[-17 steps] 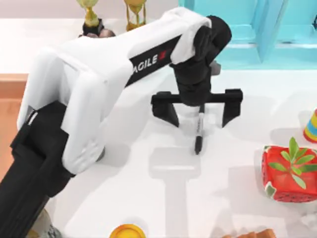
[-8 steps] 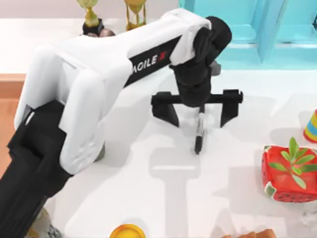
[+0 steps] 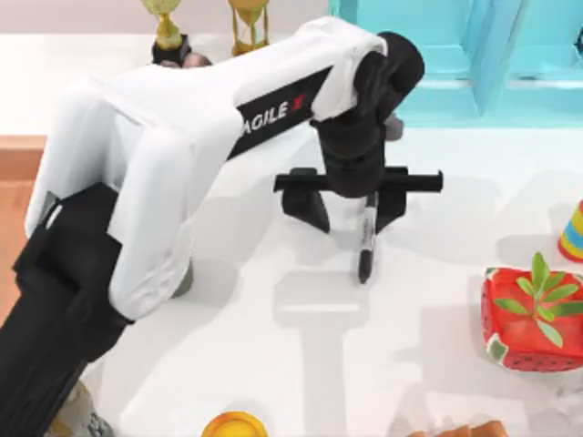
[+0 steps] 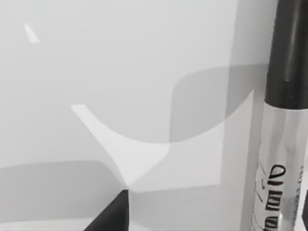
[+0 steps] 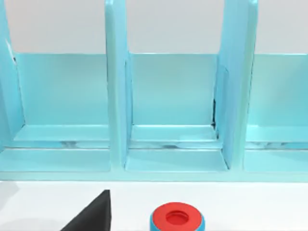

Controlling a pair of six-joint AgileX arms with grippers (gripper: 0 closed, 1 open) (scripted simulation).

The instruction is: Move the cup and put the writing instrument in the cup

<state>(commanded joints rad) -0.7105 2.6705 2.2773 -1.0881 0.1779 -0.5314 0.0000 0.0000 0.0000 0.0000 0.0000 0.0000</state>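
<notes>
The writing instrument is a slim black marker with a white label band, lying on the white table near its middle. My left gripper hangs low over the marker's upper end. It is open, one finger well off to the marker's left and the other close on its right. In the left wrist view the marker runs along one edge, with a dark fingertip apart from it. The cup shows as a grey sliver under my left forearm. One dark fingertip of my right gripper faces the shelf.
A teal shelf unit lines the back right. A red cube with green leaves and a striped cone sit at the right. Trophies stand at the back, a yellow-topped round object at the front, and a red-and-blue cap before the shelf.
The left gripper's right-hand finger has slid inward toward the marker, narrowing the gap. The marker has stayed where it lay.
</notes>
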